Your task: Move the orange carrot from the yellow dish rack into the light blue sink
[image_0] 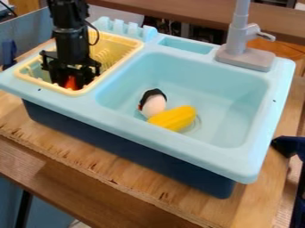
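Black robotic gripper [71, 80] hangs low in the pale-yellow plastic dish rack [132, 48], at a small red-orange object [71, 83]; I cannot tell whether I am pinching it. To the rack's right, in my light-blue plastic sink [205, 80], a white, rounded, black-topped toy [154, 105] lies against a yellow, elongated toy [174, 118].

Rack [111, 70]: plastic | sink [229, 93]: smooth plastic | board [113, 178]: rough-edged wood | faucet [238, 40]: matt
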`<state>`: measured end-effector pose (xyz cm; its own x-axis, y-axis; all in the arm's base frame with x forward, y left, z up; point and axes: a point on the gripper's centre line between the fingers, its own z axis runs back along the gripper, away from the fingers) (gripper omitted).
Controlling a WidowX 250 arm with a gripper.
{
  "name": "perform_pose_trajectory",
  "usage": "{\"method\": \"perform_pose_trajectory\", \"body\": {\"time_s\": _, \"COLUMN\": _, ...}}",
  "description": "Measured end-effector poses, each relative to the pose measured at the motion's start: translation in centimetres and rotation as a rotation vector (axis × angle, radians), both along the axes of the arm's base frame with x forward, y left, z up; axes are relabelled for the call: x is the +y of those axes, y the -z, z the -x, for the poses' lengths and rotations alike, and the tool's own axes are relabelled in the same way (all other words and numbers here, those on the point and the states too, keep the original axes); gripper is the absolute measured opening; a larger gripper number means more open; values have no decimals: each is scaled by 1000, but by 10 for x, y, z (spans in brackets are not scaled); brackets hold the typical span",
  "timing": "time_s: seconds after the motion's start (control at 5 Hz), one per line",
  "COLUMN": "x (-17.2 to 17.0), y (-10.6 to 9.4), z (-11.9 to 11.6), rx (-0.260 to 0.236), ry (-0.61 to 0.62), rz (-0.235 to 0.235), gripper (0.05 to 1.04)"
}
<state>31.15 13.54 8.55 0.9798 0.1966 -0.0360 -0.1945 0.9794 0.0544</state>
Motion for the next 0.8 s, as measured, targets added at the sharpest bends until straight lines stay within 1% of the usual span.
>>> {"method": "perform_pose_trajectory", "body": {"time_s": 0.2, "x": -4, "y": -42, "z": 2, "rx": -76, "ry": 7, "rz": -1, "gripper": 542}}
{"method": "perform_pose_trajectory", "body": {"time_s": 0.4, "x": -8, "y": -88, "z": 7, "rx": -148, "ry": 13, "rz": -12, "gripper": 542}}
{"method": "perform_pose_trajectory", "body": {"time_s": 0.6, "x": -22, "y": -131, "z": 6, "rx": -191, "ry": 43, "rz": -50, "gripper": 542}}
{"method": "perform_pose_trajectory", "body": {"time_s": 0.8, "x": -52, "y": -123, "z": -3, "rx": -225, "ry": 65, "rz": 32, "gripper": 542}}
